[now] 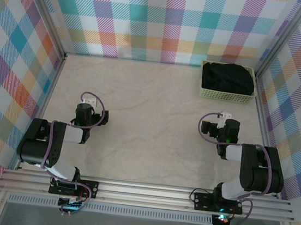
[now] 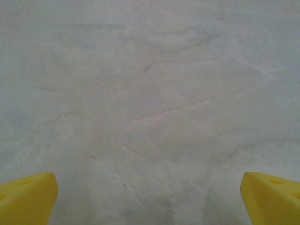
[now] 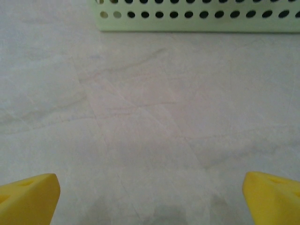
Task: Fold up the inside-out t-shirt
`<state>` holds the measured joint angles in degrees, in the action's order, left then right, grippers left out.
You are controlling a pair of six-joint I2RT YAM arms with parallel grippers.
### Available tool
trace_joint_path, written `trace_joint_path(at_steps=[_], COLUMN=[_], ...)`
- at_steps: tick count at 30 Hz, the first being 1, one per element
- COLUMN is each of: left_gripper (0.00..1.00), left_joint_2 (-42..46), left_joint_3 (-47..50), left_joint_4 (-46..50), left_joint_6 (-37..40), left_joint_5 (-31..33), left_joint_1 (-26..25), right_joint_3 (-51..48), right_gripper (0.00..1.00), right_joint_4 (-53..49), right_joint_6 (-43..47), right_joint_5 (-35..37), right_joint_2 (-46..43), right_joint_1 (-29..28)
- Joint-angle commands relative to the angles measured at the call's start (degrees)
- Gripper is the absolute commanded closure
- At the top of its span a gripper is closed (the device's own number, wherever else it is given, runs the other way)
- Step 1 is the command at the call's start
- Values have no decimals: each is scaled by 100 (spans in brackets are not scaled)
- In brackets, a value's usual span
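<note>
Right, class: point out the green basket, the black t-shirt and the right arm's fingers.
green basket [image 3: 197, 21]: right wrist view, perforated near wall.
black t-shirt [image 1: 229, 77]: top view, middle of the heaped fabric.
right fingers [image 3: 28, 197]: right wrist view, both yellow fingertips.

The tabletop [image 1: 149, 120] is a pale cream surface with faint marbled veins (it looks greyer in both wrist views). A pale green basket [image 1: 225, 93] with perforated walls stands directly on it at about 1 o'clock, near the far right corner. Checked walls [image 1: 167, 21] meet the tabletop at 9, 12 and 3 o'clock, and a metal rail [image 1: 146, 193] borders it at 6 o'clock.
</note>
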<state>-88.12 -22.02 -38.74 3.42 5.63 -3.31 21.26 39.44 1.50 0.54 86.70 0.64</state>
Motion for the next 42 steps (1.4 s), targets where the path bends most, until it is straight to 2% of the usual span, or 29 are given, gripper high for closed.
trace_joint_path(at_steps=[1, 39, 42], left_gripper=[0, 0, 0], left_joint_2=[-156, -125, 176], left_joint_3=[-207, -172, -92], left_joint_4=[-756, -789, -705], left_joint_6=[-197, -187, -64], left_joint_5=[148, 148, 150], left_joint_1=[-92, -97, -208], right_joint_3=[239, 212, 33], right_gripper=[0, 0, 0], right_joint_4=[802, 844, 1064], right_joint_6=[-198, -193, -60], right_joint_5=[-251, -258, -590], right_joint_2=[128, 108, -69], right_joint_1=[-71, -68, -82])
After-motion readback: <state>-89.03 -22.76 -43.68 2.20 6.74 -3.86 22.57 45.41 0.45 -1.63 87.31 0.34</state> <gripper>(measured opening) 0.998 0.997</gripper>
